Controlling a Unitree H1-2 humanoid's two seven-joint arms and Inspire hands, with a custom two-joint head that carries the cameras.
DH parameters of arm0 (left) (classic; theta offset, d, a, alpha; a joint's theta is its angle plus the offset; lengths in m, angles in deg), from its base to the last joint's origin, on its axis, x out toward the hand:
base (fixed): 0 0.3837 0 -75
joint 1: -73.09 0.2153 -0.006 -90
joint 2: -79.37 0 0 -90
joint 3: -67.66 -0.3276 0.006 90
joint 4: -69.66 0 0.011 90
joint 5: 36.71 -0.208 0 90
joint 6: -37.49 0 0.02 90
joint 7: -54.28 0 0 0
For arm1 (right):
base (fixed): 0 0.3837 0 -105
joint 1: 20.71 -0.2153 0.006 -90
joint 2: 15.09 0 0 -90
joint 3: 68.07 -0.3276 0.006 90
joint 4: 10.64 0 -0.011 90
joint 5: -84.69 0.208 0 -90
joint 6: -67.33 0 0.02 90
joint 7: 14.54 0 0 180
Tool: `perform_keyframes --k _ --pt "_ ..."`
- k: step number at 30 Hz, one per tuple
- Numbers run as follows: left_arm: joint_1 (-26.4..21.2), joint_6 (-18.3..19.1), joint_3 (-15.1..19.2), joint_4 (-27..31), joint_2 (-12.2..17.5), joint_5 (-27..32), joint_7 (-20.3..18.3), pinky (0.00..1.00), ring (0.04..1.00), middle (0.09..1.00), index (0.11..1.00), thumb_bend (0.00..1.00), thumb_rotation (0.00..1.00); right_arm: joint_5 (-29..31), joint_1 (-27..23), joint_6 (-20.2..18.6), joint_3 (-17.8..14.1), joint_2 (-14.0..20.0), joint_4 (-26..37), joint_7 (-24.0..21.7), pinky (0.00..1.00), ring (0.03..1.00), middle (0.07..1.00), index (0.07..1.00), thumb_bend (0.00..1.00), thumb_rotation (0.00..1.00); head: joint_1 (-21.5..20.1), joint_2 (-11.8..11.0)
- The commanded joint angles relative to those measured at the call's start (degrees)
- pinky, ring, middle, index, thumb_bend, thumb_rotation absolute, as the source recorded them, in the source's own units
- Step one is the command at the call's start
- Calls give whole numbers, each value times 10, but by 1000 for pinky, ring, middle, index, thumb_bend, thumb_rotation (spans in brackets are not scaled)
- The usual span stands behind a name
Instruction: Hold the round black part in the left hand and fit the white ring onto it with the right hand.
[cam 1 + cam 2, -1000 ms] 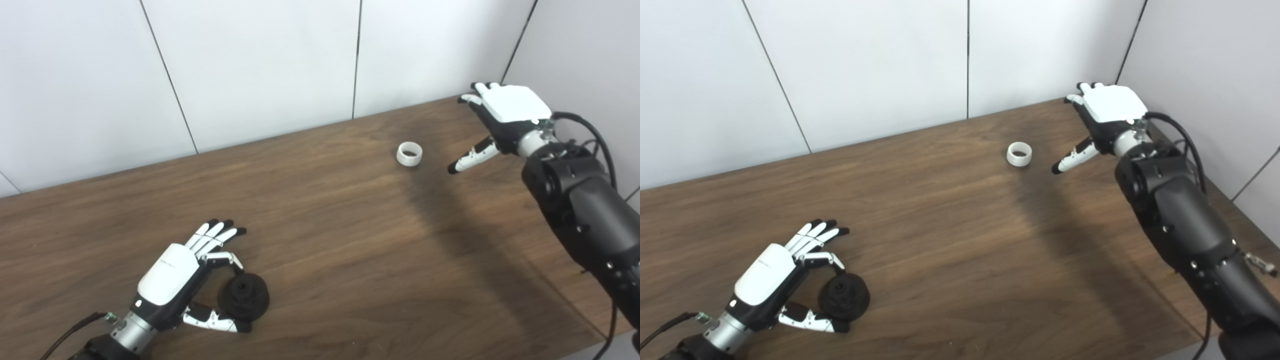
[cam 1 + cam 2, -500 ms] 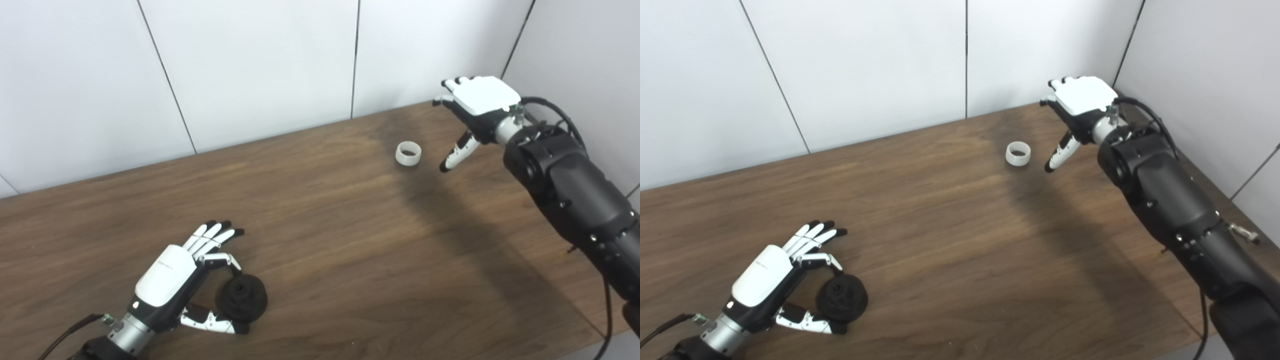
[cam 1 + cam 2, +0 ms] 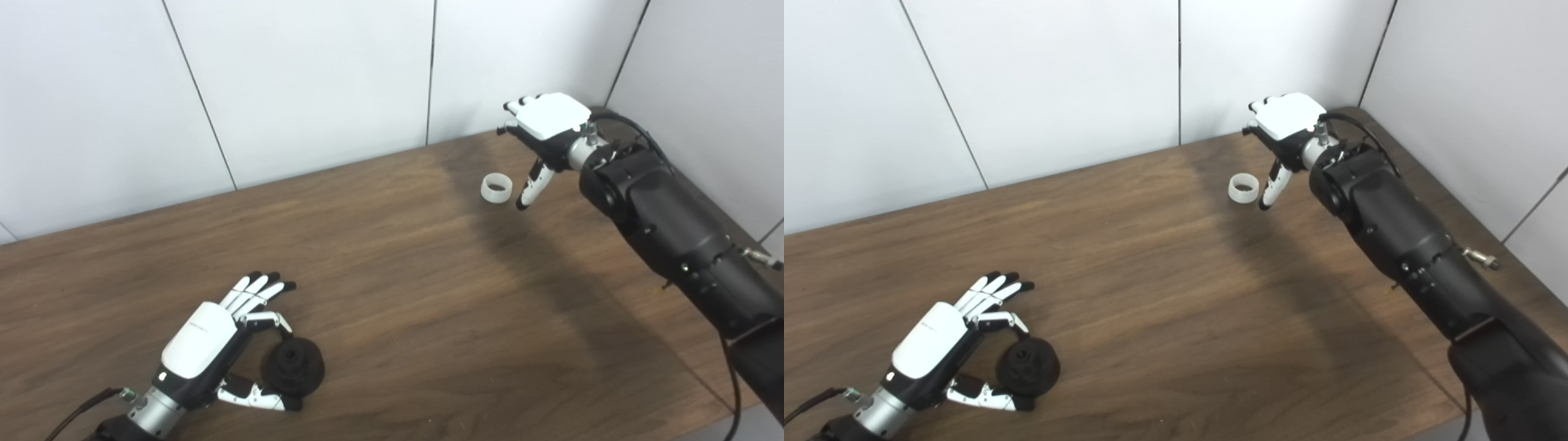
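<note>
The round black part (image 3: 294,367) lies on the wooden table (image 3: 398,294) near the front left. My left hand (image 3: 205,343) holds it, one finger curled over its far edge and the thumb against its near edge, the other fingers stretched out. The white ring (image 3: 496,188) lies flat at the back right of the table. My right hand (image 3: 548,122) hovers open just right of and above the ring, palm down. Its thumb (image 3: 531,187) hangs down close beside the ring, and I cannot tell if they touch.
White wall panels (image 3: 306,79) close off the table at the back and on the right. The right forearm (image 3: 667,233) stretches over the table's right side. A cable (image 3: 79,413) trails from the left wrist.
My right hand has moved left toward the white ring and its thumb has swung downward next to it. The left hand and the black part have stayed put.
</note>
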Motion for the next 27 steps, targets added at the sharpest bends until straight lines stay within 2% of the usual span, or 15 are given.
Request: perform_keyframes --k 1,13,27 --pt "18 10 -4 -6 25 -12 -16 1000 971 922 478 517 47 -3 -38 15 1 11 0 12 1000 1000 1000 851 989 382 -1 1" --pt "20 10 -6 -3 29 -9 -13 1000 964 920 479 517 47 -18 -56 17 40 -6 -29 -2 1000 1000 1000 863 1000 370 -5 1" --pt "23 10 -8 0 37 -2 -11 1000 968 924 478 517 47 -16 -57 19 54 -8 -45 4 1000 1000 1000 862 1000 402 -10 1"
